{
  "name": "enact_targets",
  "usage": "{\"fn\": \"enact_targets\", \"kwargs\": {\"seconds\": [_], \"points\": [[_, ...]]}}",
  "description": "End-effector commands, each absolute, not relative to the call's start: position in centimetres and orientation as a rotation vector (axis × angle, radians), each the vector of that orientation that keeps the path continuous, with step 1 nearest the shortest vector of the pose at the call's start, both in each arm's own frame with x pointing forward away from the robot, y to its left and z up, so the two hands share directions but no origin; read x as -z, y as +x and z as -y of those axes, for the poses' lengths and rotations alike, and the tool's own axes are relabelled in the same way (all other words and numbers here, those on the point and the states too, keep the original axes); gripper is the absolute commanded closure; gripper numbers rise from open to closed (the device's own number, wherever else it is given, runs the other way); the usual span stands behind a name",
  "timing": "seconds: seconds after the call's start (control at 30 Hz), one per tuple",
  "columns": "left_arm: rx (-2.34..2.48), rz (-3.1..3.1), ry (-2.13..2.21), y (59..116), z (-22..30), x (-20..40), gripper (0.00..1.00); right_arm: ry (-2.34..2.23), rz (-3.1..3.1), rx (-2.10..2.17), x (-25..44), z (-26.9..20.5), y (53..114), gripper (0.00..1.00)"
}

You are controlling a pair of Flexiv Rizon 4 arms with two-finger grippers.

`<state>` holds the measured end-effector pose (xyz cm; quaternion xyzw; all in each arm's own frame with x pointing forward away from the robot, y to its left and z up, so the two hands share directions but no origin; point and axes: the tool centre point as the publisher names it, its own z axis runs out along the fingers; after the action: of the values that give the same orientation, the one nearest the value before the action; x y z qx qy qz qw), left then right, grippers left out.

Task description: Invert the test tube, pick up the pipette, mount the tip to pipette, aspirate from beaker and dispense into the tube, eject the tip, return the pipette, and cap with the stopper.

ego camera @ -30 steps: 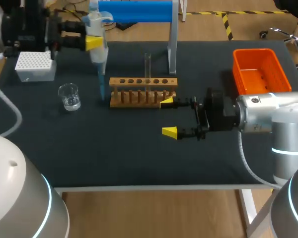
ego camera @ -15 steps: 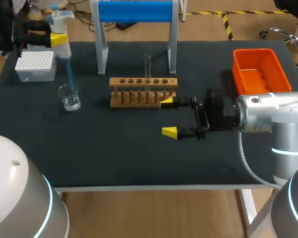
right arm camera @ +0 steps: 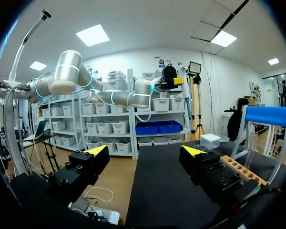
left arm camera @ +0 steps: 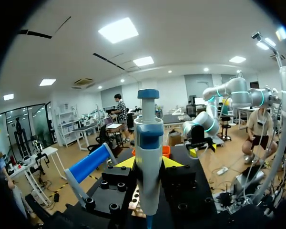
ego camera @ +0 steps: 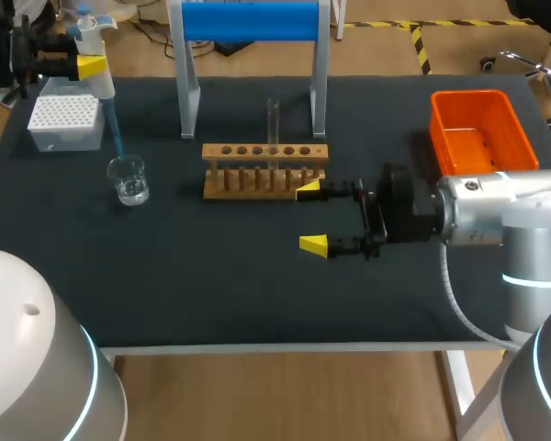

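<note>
Upper left of the frame, head view: left claw [ego camera: 81, 66] pressed onto the pipette [ego camera: 95, 62] from both sides, holding it upright above the bench [ego camera: 211, 276]. Blue tip [ego camera: 114, 138] on the pipette's lower end, slanting down toward the beaker [ego camera: 128, 179]. Tip's end close by the beaker's rim; cannot tell whether inside it or just over it. Clear liquid in the beaker's bottom. White box [ego camera: 66, 122] of tips just behind the beaker, near the bench's back left corner, under the left claw.

Middle of the frame: wooden rack [ego camera: 264, 171] with a row of holes along its top. Tube [ego camera: 273, 119] standing upright in one hole, mouth up. Behind the rack, stand [ego camera: 250, 20] with a blue bar across two pale legs. Upper right: orange bin [ego camera: 482, 129] on the bench, well apart from the rack.

Right of the middle: right claw [ego camera: 310, 217] well above the bench, pointing left, spread wide and pinching nothing. One yellow finger just beside the rack's right end, the other nearer the front edge.

Left wrist view: white and blue pipette body straight up between the yellow fingers [left arm camera: 127, 162], clamped by both. Beyond it, the right claw and the bin.

Right wrist view: fingers [right arm camera: 96, 150] far apart with bare bench between them. Rack beside the claw, box and stand farther ahead on that same side.
</note>
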<state>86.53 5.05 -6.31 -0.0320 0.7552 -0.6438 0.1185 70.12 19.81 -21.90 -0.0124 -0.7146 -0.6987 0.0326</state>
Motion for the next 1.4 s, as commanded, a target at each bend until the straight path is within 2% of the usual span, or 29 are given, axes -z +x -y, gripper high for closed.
{"fn": "enact_targets", "kwargs": {"seconds": [0.03, 1.4], "points": [[1.907, -2.225, -0.057, 88.30, -5.17, 6.76, 1.00, -0.038, 2.200, 2.150, 21.86, -19.70, 70.07, 0.00], [1.910, -2.222, -0.038, 89.13, -5.02, 6.89, 1.00, -0.038, 2.200, 2.150, 21.86, -19.70, 70.07, 0.00]]}}
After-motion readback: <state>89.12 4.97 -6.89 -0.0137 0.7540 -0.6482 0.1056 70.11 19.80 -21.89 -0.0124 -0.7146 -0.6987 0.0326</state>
